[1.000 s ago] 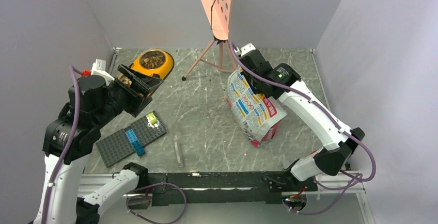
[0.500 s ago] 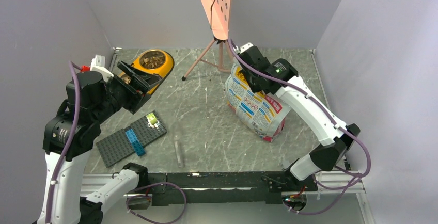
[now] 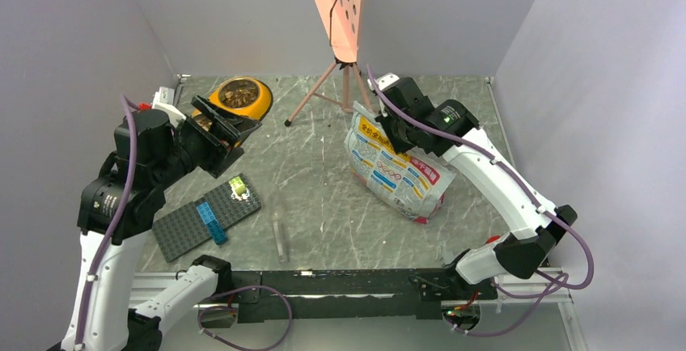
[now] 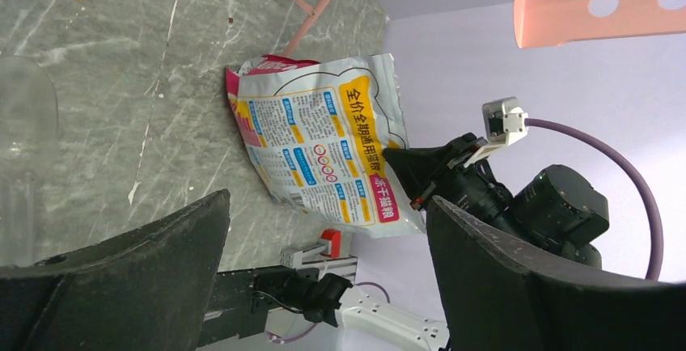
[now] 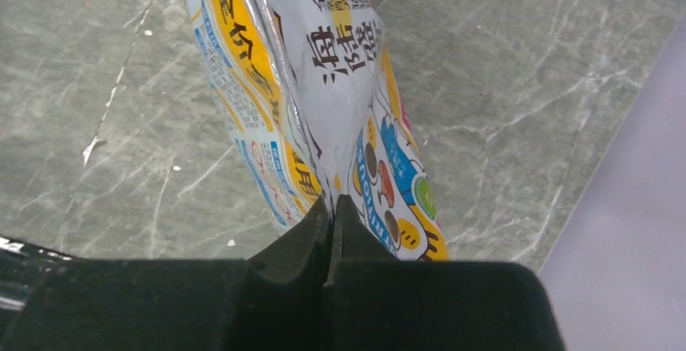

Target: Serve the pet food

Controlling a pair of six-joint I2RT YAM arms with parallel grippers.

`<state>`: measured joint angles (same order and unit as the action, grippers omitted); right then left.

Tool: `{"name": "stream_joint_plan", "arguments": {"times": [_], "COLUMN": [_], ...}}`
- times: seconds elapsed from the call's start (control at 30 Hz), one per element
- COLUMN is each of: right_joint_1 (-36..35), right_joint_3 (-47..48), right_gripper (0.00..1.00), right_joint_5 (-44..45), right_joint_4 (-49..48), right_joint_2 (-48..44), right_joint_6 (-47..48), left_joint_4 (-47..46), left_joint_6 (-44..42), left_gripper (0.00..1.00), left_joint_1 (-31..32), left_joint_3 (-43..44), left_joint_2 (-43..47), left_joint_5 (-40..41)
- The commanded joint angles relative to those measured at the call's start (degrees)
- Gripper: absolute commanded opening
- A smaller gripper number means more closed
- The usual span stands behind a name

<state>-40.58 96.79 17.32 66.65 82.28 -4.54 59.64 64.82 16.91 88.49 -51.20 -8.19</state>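
Right gripper (image 5: 332, 205) stays clamped on the top edge of the white, yellow and pink printed foil bag (image 3: 394, 175), which now leans lower than a second ago (well right of the yellow plastic double dish (image 3: 260, 107)). Left gripper (image 3: 212, 128), jaws spread and holding nothing, hovers over the dish's near end. Brown kibble pellets (image 3: 237, 92) fill its far bowl.

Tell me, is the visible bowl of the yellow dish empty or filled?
Filled: brown pet food covers its inside, ringed by the yellow dish.
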Motion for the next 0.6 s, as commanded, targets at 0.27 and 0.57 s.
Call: {"name": "stream_joint_plan", "arguments": {"times": [0.27, 0.57], "right_joint_1": [2.09, 5.97], "right_joint_3": [10.8, 13.72], "right_gripper": [0.0, 0.0], "right_joint_5": [25.68, 29.98], "right_joint_4": [-0.07, 1.69], "right_joint_2": [-4.91, -6.45], "right_joint_6": [-3.08, -2.24], "left_joint_4": [-2.77, -2.86], "left_joint_6": [1.26, -0.44], "left_gripper": [0.93, 0.93], "left_joint_1": [-0.3, -0.4], "left_joint_3": [-0.78, 0.0], "left_joint_2": [0.03, -1.49], "left_joint_5": [-2.3, -4.72]}}
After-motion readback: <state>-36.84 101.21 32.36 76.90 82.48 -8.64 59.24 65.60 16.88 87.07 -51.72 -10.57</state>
